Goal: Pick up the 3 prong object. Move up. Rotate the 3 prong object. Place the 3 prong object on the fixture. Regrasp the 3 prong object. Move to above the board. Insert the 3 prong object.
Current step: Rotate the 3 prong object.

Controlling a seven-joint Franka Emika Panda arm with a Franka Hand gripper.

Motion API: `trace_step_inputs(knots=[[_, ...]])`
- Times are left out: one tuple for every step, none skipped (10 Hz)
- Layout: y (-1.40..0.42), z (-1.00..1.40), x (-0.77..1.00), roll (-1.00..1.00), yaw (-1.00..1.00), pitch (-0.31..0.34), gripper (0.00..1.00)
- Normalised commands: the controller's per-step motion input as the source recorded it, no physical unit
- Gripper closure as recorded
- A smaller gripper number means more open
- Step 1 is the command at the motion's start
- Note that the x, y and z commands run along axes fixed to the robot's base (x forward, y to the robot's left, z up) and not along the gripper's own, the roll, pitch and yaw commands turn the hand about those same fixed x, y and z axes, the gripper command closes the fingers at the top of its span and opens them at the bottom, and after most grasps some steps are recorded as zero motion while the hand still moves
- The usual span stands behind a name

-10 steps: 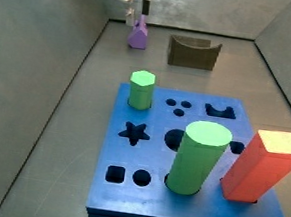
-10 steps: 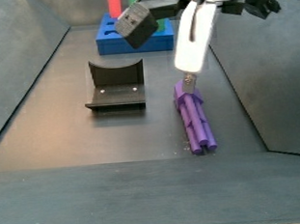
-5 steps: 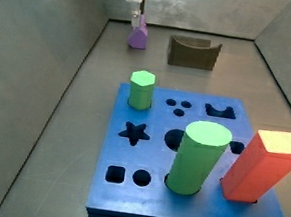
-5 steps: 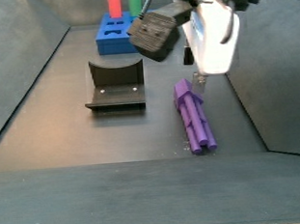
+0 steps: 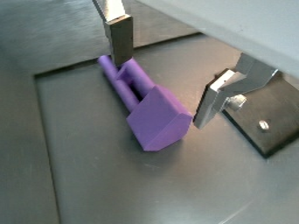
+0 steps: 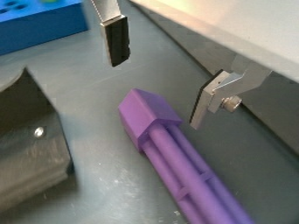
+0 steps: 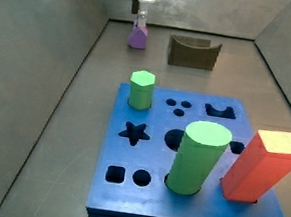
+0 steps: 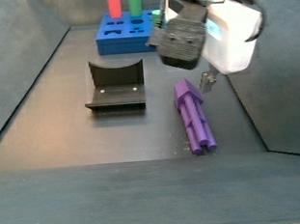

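Hovering with jaws wide, gripper [image 6: 163,72] straddles the 3 prong object [image 6: 181,160] lying on the floor; step 1 pick-up pending: descend, close.

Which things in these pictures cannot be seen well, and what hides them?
- Gripper: wrist views show the open fingers but not their height over the 3 prong object.
- Fixture: cut by the frame edge in both wrist views.
- Board: partly behind the arm in a side view.
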Motion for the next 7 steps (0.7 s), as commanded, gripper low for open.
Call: trace_step_inputs(knots=[[0.0, -0.06, 0.04, 0.01, 1.0, 0.002, 0.0], [0.0, -0.06, 0.04, 0.01, 1.0, 0.002, 0.0], [0.0, -0.06, 0.04, 0.01, 1.0, 0.002, 0.0], [0.0, -0.06, 0.04, 0.01, 1.0, 0.002, 0.0], [0.0, -0.06, 0.04, 0.01, 1.0, 0.002, 0.0], [0.0, -0.06, 0.04, 0.01, 1.0, 0.002, 0.0], [0.0, -0.06, 0.04, 0.01, 1.0, 0.002, 0.0]])
